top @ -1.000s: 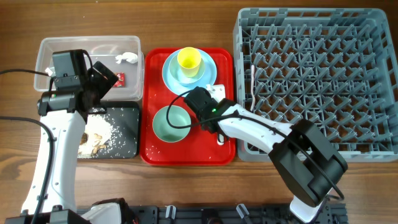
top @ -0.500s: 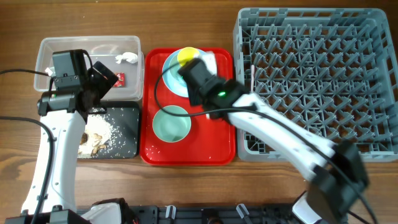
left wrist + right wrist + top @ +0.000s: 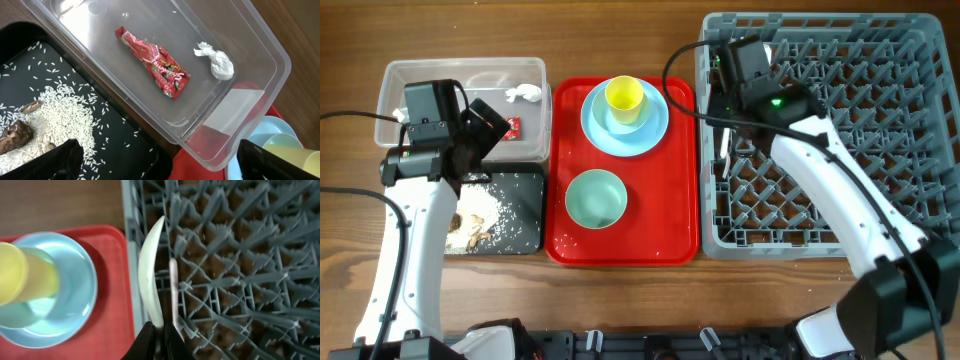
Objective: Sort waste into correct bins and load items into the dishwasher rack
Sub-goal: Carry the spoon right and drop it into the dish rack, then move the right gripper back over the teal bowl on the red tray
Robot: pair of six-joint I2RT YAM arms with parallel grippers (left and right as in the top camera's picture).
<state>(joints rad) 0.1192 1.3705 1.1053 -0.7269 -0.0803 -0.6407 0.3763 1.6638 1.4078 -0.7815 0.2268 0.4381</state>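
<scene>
My right gripper (image 3: 723,120) (image 3: 161,330) is shut on a white plastic utensil (image 3: 150,265) (image 3: 724,150), likely the spoon, held over the left edge of the grey dishwasher rack (image 3: 840,130) (image 3: 240,255). A second thin white utensil (image 3: 173,290) lies beside it in the rack. My left gripper (image 3: 485,140) (image 3: 165,162) is open and empty above the clear tub (image 3: 390,90) (image 3: 265,55). The tub holds the red wrapper (image 3: 155,62) and the white tissue (image 3: 217,62). Rice and brown scraps (image 3: 65,110) lie in the black tray (image 3: 525,180).
The red serving tray (image 3: 670,220) carries the yellow cup (image 3: 624,97), which stands in a light-blue bowl on the light-blue plate (image 3: 655,125). The pale-green bowl (image 3: 596,198) sits nearer the front of the tray. Bare wood surrounds the containers.
My right arm has swung from the red tray up and right to the rack's left edge, carrying the white utensil. The left arm has not moved.
</scene>
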